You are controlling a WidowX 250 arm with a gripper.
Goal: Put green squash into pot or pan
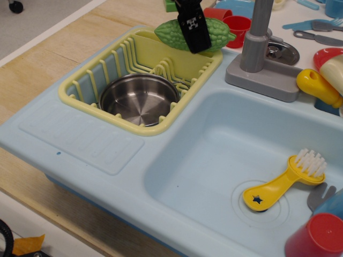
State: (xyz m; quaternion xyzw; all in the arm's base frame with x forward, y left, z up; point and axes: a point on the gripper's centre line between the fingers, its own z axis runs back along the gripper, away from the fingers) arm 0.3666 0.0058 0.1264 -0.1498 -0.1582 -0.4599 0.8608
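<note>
The green squash point(170, 33) lies across the far rim of the yellow dish rack point(80, 92), bumpy, with its pointed tip to the right. My gripper point(194, 38) comes down from the top edge over the squash's middle. One black finger is in front of it and the other is hidden behind, so the jaws straddle the squash and appear closed on it. The shiny steel pot point(138, 99) sits empty in the near part of the rack, in front of and to the left of the squash.
A grey faucet point(258, 43) stands just right of the squash. Red cups point(237, 23) sit behind it. The blue sink basin point(225, 155) holds a yellow brush point(286, 181). A small green block point(171, 5) is at the top edge. Another red cup point(317, 239) is at the bottom right.
</note>
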